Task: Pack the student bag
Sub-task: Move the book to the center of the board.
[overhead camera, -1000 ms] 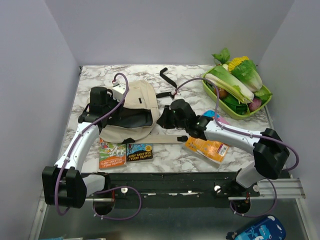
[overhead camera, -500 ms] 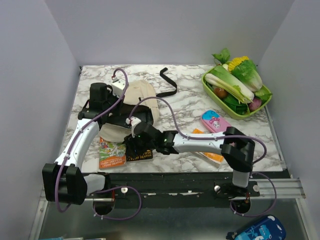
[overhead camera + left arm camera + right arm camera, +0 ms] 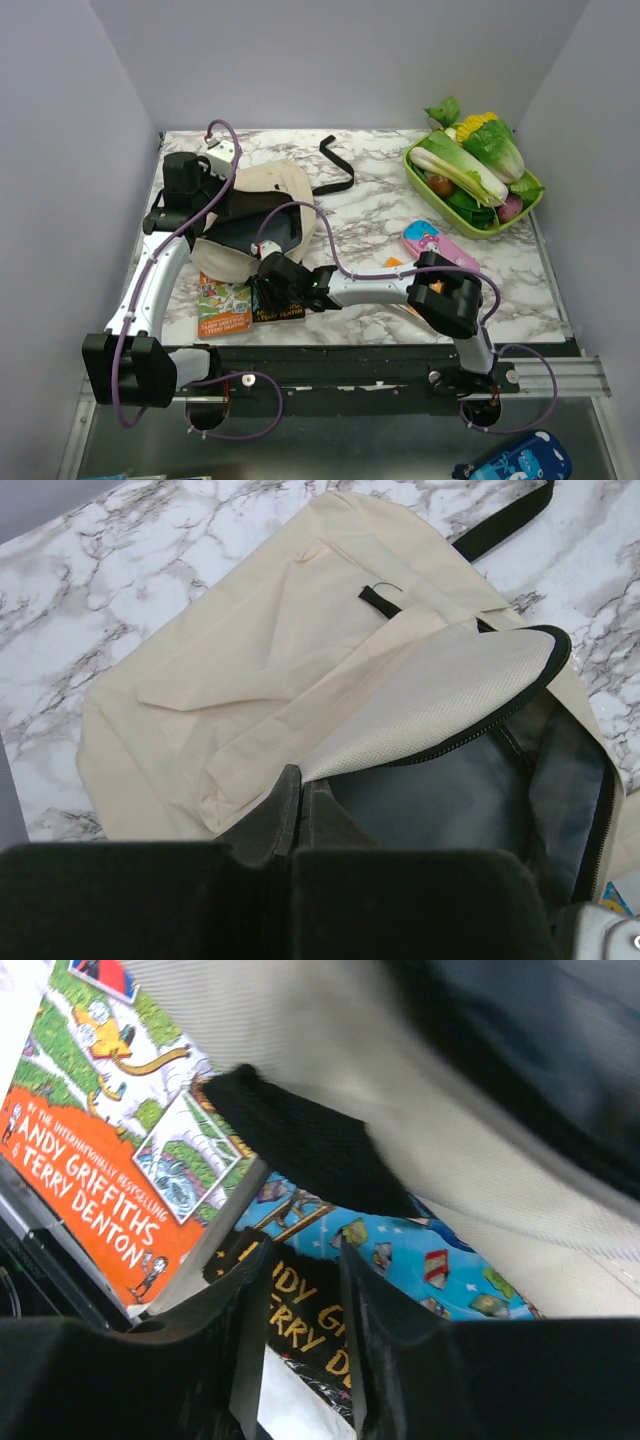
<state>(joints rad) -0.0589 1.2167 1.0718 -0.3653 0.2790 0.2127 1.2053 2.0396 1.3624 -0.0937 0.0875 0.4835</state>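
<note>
Marble table (image 3: 380, 200) — student bag (image 3: 275, 185), books (image 3: 222, 305), pink case (image 3: 430, 242), vegetable tray (image 3: 515, 218).

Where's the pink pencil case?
In the top view, the pink pencil case lies right of centre, between the green vegetable tray and the right arm.

Student bag (image 3: 250, 680): you're looking at cream cloth, matt, with a fine plain weave. The underside of its lifted flap is coarser and mesh-like.
Lining (image 3: 470, 800) inside the bag: dark, smooth, faint sheen. Probably synthetic, but it's hard to tell in the shadow.
Strap tab (image 3: 300, 1145) at the bag's edge: black webbing, rough and fuzzy.
Orange book (image 3: 110, 1160) and blue book (image 3: 400, 1250), just beside the bag: printed paper covers, glossy.
Table (image 3: 380, 190) under the bag: marble-patterned, smooth, low gloss.
Right gripper (image 3: 303, 1250) fingers: matt black, plastic look.
</note>
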